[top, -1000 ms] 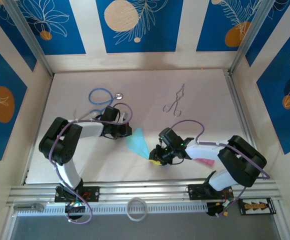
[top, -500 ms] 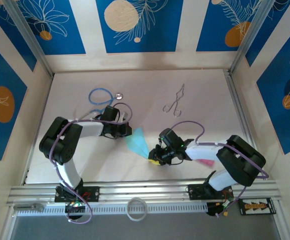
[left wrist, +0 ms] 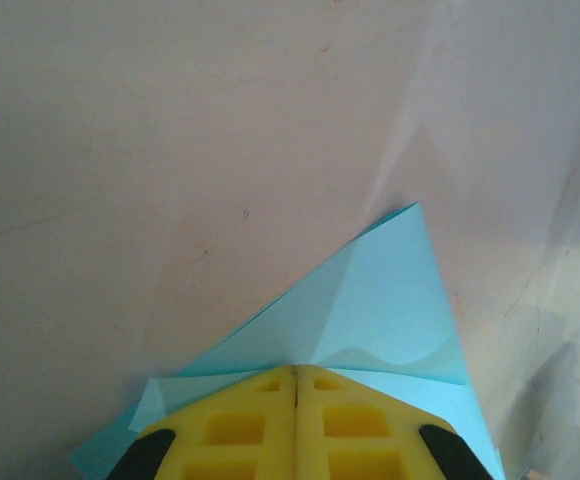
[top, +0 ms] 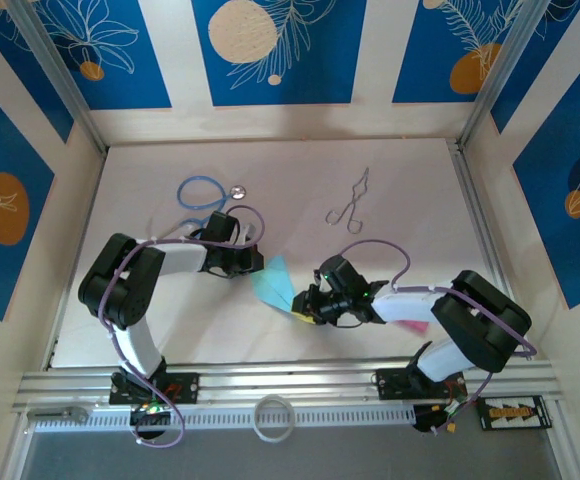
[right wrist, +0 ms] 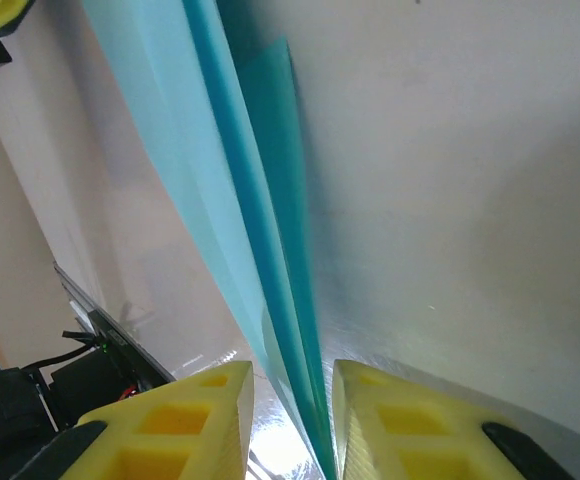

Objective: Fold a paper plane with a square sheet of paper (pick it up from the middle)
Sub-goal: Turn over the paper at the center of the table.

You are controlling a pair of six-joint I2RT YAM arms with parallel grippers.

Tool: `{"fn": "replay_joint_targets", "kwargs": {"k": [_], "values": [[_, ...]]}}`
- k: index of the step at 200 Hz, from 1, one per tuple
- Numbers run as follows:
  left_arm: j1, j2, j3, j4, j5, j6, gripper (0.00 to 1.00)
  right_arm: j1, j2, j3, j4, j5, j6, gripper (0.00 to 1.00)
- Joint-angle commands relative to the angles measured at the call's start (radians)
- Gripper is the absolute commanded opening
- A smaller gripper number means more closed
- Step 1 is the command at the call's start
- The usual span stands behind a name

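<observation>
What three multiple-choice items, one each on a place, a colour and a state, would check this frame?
1. Where is the folded turquoise paper?
A. Between the left gripper and the right gripper
B. Against the far wall
C. Under the left arm's base

2. What colour is the stethoscope tubing?
A. Red
B. Blue
C. Black

3. How is the left gripper?
A. Wide open
B. Shut on nothing
C. Shut on the paper

Answers:
1 A: the top view shows the paper spanning the gap between the two grippers.
2 B: a blue loop lies on the table's far left.
3 C: the left wrist view shows its yellow fingers pressed together over the paper.
</observation>
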Motion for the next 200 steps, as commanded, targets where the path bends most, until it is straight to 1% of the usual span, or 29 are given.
{"fn": "replay_joint_targets", "kwargs": {"k": [1,43,83,125,153,172,181,200], "values": [[0.013,0.032,-0.017,-0.025,-0.021,0.003,0.0,-0.012,0.002,-0.014,0.027,0.007,-0.018,0.28],[0.012,0.028,-0.017,-0.017,-0.013,-0.007,0.0,-0.024,0.006,-0.014,0.044,-0.004,-0.034,0.28],[0.012,0.02,-0.024,0.033,0.016,-0.058,0.01,-0.035,0.009,-0.014,0.055,-0.014,-0.047,0.26],[0.013,-0.009,-0.019,0.034,0.035,-0.075,0.03,-0.042,0.008,-0.021,0.057,-0.03,-0.068,0.14],[0.013,-0.062,-0.02,0.039,0.045,-0.09,0.09,-0.049,-0.01,-0.029,0.061,-0.043,-0.092,0.08],[0.014,-0.108,-0.013,0.028,0.044,-0.097,0.18,-0.049,-0.035,-0.025,0.056,-0.075,-0.136,0.07],[0.014,-0.135,-0.012,0.017,0.034,-0.102,0.23,-0.049,-0.053,-0.016,0.029,-0.084,-0.165,0.06],[0.014,-0.2,-0.011,-0.001,0.02,-0.102,0.26,-0.053,-0.107,0.002,-0.062,-0.066,-0.225,0.05]]}}
